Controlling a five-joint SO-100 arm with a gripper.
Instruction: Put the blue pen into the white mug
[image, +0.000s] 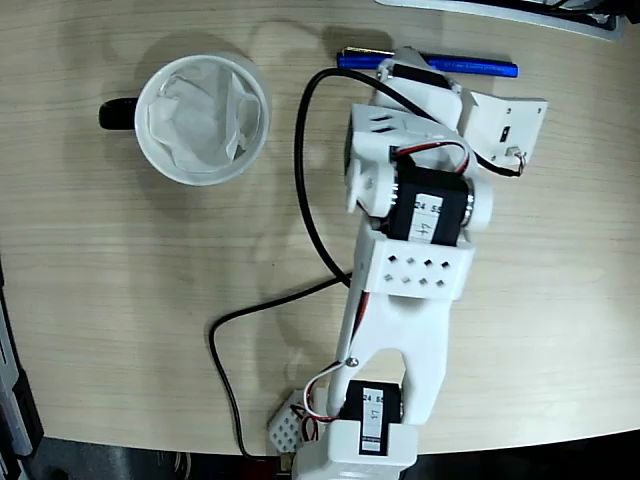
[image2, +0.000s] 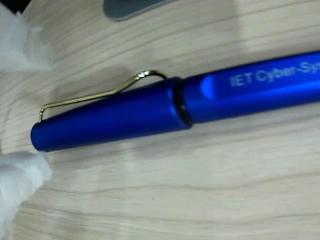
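Observation:
The blue pen (image: 480, 67) lies flat on the wooden table near the far edge, with its middle hidden under the arm in the fixed view. The wrist view shows the blue pen (image2: 165, 107) close up, its gold clip (image2: 95, 95) facing up at the cap end. My gripper (image: 395, 68) hangs low over the pen's cap end. My gripper (image2: 35, 112) is open, with one white fingertip (image2: 20, 40) above the pen and the other on the opposite side by its tip. The white mug (image: 202, 118) stands apart at the left, lined with crumpled paper, its black handle (image: 118, 113) pointing left.
A black cable (image: 300, 170) loops across the table between the mug and the arm. The edge of a grey object (image2: 135, 7) lies just beyond the pen. The table's front edge (image: 520, 440) curves past the arm's base.

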